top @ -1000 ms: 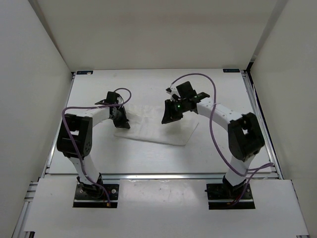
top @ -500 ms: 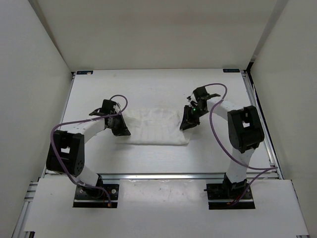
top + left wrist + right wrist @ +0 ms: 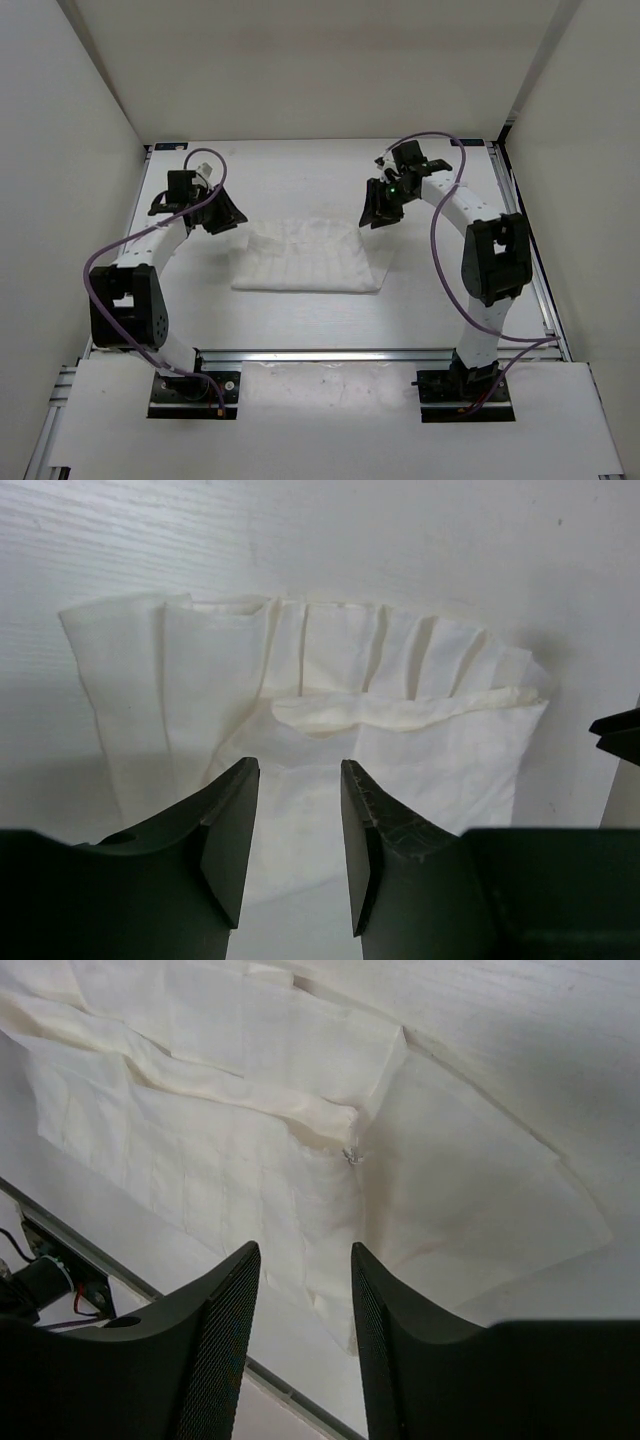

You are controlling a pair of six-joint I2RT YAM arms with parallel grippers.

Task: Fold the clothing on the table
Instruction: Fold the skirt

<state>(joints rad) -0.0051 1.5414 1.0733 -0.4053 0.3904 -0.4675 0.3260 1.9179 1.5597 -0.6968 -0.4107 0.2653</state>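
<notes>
I see the clothing [image 3: 308, 258] lying flat near the middle of the bench [image 3: 300, 165]. It is a white pleated garment doubled over on itself, and a thinner lower layer sticks out along its right side. The pleats run from the far edge toward me, and the near edge lies fairly straight.

My left tool [image 3: 226, 216] hangs over bare bench just off the garment's far left corner, apart from the fabric. Its wrist camera shows the jaws standing apart with nothing between them. Through the gap I look down on the pleats and on the folded-over edge that lies across them.

My right tool [image 3: 375, 210] hovers by the far right corner. Its jaws are also parted and empty, and its camera shows the top layer's edge running across the cloth below, with the smooth lower layer spreading out beside it
</notes>
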